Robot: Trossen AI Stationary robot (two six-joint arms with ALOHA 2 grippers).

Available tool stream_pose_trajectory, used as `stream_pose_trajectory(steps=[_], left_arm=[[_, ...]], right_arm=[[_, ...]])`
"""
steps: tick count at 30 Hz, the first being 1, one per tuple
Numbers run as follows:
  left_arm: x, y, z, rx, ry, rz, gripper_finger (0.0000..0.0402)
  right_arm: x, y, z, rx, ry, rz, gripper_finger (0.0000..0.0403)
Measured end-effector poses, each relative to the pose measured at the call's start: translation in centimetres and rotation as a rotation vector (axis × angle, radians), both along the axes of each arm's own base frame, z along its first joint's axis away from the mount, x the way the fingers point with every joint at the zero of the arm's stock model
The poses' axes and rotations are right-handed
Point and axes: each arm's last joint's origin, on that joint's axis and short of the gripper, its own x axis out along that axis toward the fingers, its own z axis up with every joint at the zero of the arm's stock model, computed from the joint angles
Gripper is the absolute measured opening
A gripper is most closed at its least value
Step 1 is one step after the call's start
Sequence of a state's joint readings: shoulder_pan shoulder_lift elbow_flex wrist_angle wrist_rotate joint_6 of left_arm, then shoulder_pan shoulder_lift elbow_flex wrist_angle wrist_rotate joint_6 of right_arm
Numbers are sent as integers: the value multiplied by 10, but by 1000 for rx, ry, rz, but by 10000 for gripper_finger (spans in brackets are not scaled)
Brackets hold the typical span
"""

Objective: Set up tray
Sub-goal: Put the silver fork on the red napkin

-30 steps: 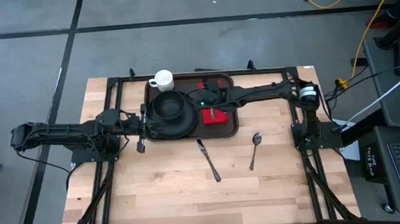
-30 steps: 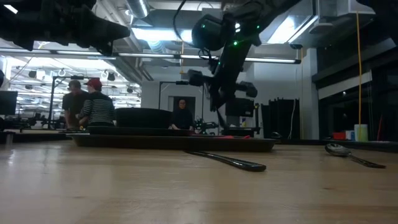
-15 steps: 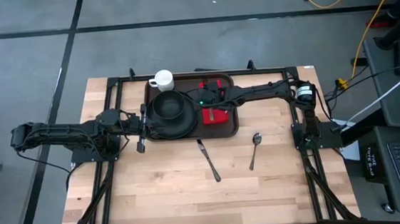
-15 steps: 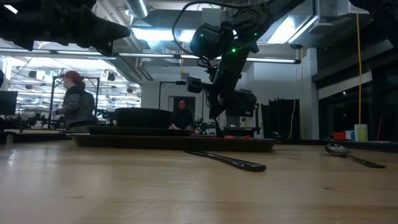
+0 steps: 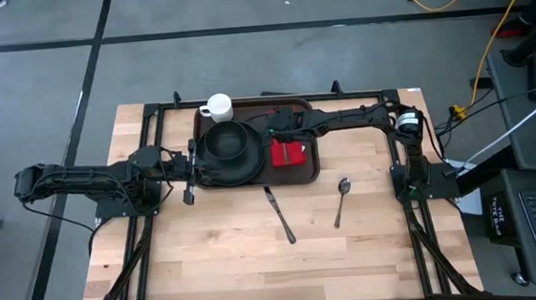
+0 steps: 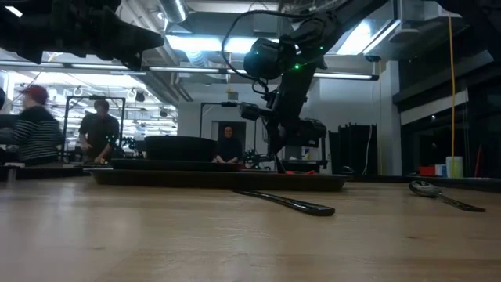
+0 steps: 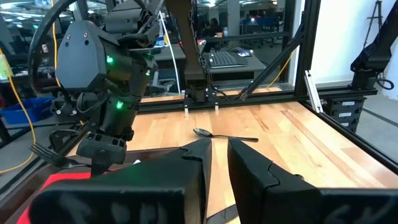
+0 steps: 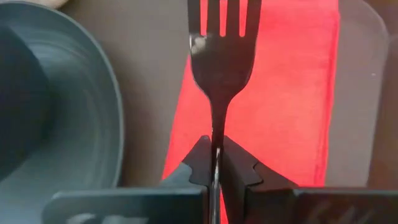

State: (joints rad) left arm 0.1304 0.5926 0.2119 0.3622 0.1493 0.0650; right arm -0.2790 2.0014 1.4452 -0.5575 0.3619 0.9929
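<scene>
While the right gripper (image 8: 216, 163) hangs over the tray (image 5: 308, 171), its fingers are pinched on a fork (image 8: 222, 37) above the red napkin (image 5: 288, 153), next to the black plate (image 5: 230, 151). Tray sits at far-centre of the pale wood worktop (image 5: 257, 256); white mug (image 5: 217, 107) in its back-left corner, knife (image 5: 280, 214) & spoon (image 5: 341, 200) in front. Left gripper (image 5: 191, 166) waits by tray's left edge, fingers narrow, holding nothing. Bkgd: big lit room, people (image 6: 98, 129) standing.
</scene>
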Motion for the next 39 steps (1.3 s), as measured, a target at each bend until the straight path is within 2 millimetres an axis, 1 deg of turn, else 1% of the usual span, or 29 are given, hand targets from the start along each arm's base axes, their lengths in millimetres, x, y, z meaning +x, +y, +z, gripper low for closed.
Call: stream_pose_trajectory(steps=[5, 9, 13, 17, 19, 26, 28, 33, 39], left_arm=[[0, 0, 0, 0, 0, 0, 44], [0, 0, 0, 0, 0, 0, 44], [0, 0, 0, 0, 0, 0, 47], [0, 0, 0, 0, 0, 0, 45], [0, 0, 0, 0, 0, 0, 43], [0, 0, 0, 0, 0, 1, 47], [0, 0, 0, 0, 0, 0, 47], [0, 0, 0, 0, 0, 0, 43], [0, 0, 0, 0, 0, 0, 47]], right_arm=[[-2, -2, -1, 10, 10, -23, 33], [-4, -5, -1, 14, 22, -31, 17], [-5, -6, -1, 12, 22, -36, 17], [-5, -7, -1, -4, 28, -41, 37], [-5, -7, -2, -8, 35, -31, 40], [-4, -8, -6, -39, 55, -35, 5], [-4, -9, -5, -42, 49, -36, 6], [-3, -9, -5, -44, 40, -36, 24], [2, -10, -3, -54, 17, 39, 14]])
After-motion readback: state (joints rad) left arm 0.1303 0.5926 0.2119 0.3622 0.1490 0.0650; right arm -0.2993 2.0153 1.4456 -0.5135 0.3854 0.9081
